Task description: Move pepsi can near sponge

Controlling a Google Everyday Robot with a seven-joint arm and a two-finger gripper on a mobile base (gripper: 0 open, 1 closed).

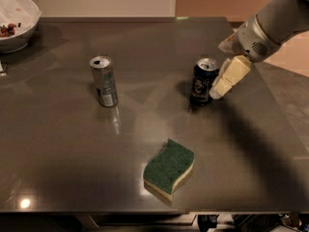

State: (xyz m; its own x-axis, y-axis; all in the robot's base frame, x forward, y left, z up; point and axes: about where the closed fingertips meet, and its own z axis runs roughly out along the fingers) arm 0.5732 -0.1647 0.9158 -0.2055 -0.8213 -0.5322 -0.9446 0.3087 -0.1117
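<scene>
The pepsi can [203,81], dark navy with a silver top, stands upright right of the table's middle. The sponge [169,169], wavy with a green top and pale yellow base, lies near the front edge, well below and a little left of the can. My gripper [217,93] comes in from the upper right on a grey arm. Its cream finger [231,76] reaches down right beside the can's right side, very close to it or touching.
A taller silver-grey can [104,80] stands left of the middle. A white bowl [14,21] with some food sits at the far left corner. The dark table's [63,144] right edge runs just past the arm.
</scene>
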